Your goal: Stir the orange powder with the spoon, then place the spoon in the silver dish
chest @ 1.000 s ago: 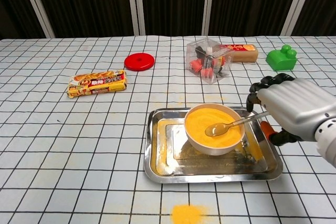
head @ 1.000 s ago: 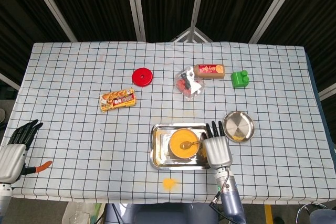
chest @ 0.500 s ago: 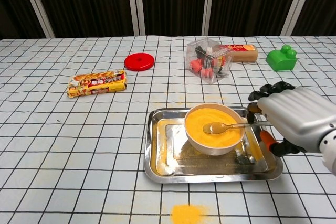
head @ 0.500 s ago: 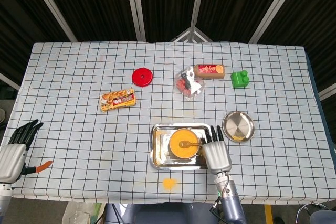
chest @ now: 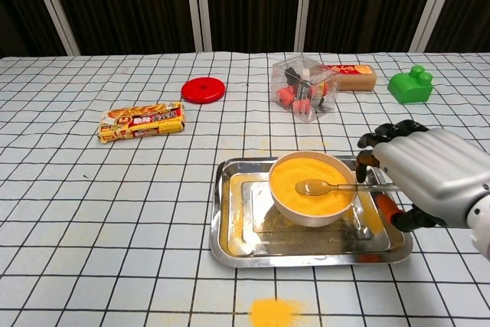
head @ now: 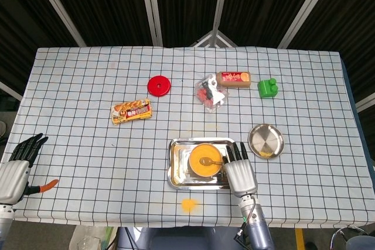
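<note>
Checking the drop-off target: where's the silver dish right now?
In the head view the silver dish sits on the table right of the steel tray, just beyond the right hand, below the green block. The chest view doesn't show it.

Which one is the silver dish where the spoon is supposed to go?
Start at the shiny square tray near the front edge of the table, with the bowl of orange powder in it. Look just past the robot's right hand, further right, for the silver dish. Unlike the tray it is small and round, sits alone on the checked cloth, and has a little orange powder at its rim.
</note>
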Controlling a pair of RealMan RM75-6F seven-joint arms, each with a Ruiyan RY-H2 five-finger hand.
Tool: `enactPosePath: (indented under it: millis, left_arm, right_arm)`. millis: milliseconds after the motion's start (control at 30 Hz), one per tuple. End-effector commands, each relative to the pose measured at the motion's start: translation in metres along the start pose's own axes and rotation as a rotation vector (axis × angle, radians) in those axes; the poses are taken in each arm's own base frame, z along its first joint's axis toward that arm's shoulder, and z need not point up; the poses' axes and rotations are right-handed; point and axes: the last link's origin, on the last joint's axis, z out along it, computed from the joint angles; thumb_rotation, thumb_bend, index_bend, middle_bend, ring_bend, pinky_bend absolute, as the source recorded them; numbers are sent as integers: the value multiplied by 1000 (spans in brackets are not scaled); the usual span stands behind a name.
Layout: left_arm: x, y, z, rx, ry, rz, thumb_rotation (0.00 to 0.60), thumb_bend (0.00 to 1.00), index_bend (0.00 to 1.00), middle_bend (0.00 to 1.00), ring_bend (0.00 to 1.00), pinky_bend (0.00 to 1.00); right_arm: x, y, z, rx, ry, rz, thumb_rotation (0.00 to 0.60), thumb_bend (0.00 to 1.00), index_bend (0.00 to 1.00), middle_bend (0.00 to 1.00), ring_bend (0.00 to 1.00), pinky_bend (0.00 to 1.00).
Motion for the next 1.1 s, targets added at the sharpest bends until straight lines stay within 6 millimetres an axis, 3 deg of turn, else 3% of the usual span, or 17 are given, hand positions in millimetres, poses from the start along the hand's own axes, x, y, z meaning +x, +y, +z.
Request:
enactPosePath:
  millis: [33, 700, 1100]
  left_arm:
    - [0, 0, 0, 0, 1, 0, 600, 0, 0, 0, 0, 0]
    - [0, 0, 1, 1, -3, -5, 600, 0, 0, 0, 0, 0]
    - [1, 0, 1, 2, -2, -6, 600, 0, 0, 0, 0, 0]
  right_arm:
    - [1, 1, 3, -3, 10, 5, 600, 539, 366, 132, 0, 0]
    - [0, 2, 9, -16, 12, 4, 600, 508, 475, 134, 0, 0]
    - [-1, 0, 12, -19, 12, 16, 600, 508, 485, 135, 0, 0]
